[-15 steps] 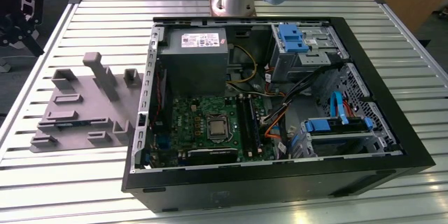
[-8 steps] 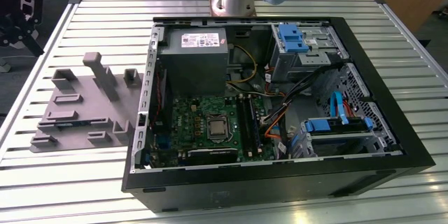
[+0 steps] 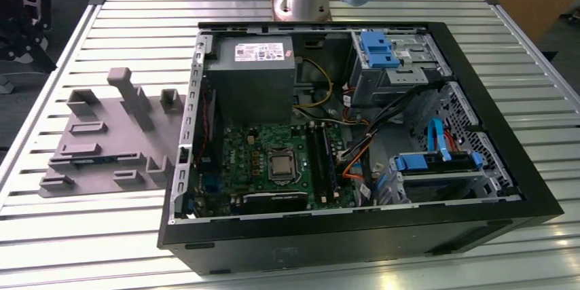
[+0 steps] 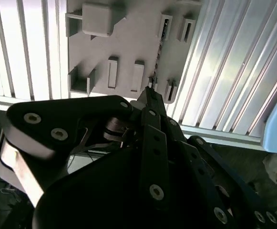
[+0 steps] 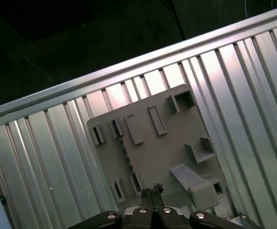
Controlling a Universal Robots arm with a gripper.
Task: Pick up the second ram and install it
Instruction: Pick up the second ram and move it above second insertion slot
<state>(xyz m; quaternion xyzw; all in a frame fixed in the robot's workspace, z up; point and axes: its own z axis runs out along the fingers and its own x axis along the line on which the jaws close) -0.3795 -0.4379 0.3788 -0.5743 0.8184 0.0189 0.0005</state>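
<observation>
The pincer (image 5: 151,192) is hanging high above the grey fixture (image 5: 162,152), and in both wrist views its two fingertips are meeting at a narrow point, closed on each other rather than on any part. The second ram (image 5: 130,164) is sitting on its edge in the fixture, running as a thin dark line between the small slotted blocks. In the second wrist view the pincer (image 4: 150,93) is lining up over one end of the ram (image 4: 158,52).

In the exterior view the fixture (image 3: 109,127) is lying on the slatted metal surface (image 3: 109,236), at the exterior view's left of the open computer case (image 3: 507,188), with the ram (image 3: 86,161) showing as a dark strip near its front edge. Inside the case, the motherboard (image 3: 263,147) is facing up, and its long black slots (image 3: 319,157) are running beside the processor socket.
</observation>
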